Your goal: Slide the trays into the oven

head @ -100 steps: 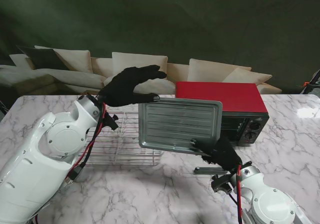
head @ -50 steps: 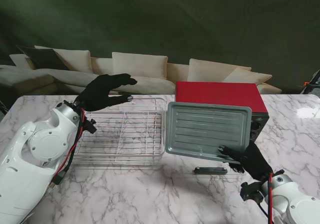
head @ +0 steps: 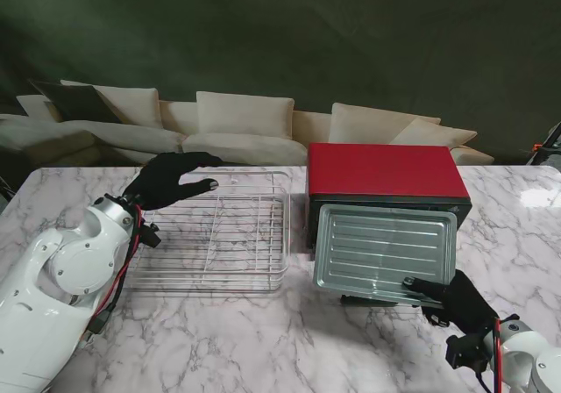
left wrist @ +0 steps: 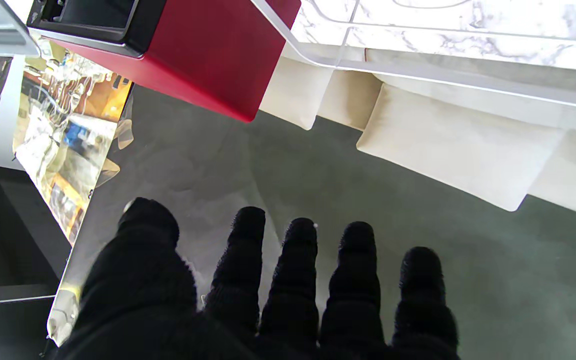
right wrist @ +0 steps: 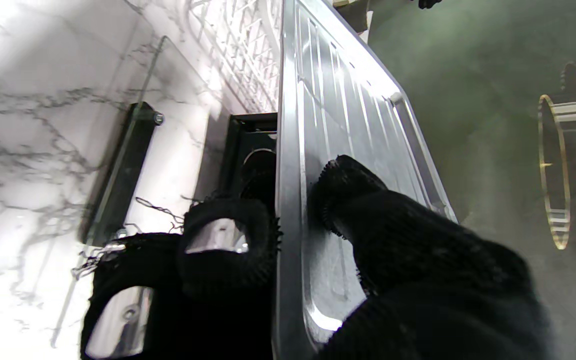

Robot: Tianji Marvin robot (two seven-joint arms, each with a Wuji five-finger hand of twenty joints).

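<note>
Stand view: tray point(head: 386, 253) held tilted before oven point(head: 386, 178) front, right hand point(head: 451, 295) pinching its near edge at 5 o'clock. Rack point(head: 219, 235) lies on table point(head: 263, 340), beside oven at 9 o'clock. Left hand point(head: 171, 178) hovers, fingers spread, holding nothing.
Left wrist: fingers point(left wrist: 298, 270) apart; oven point(left wrist: 193, 45) visible.
Right wrist: thumb and fingers point(right wrist: 228, 240) clamp tray point(right wrist: 328, 110) edge.

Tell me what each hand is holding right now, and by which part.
Right hand pinches the metal tray by its near edge. Left hand holds nothing, fingers spread.
</note>
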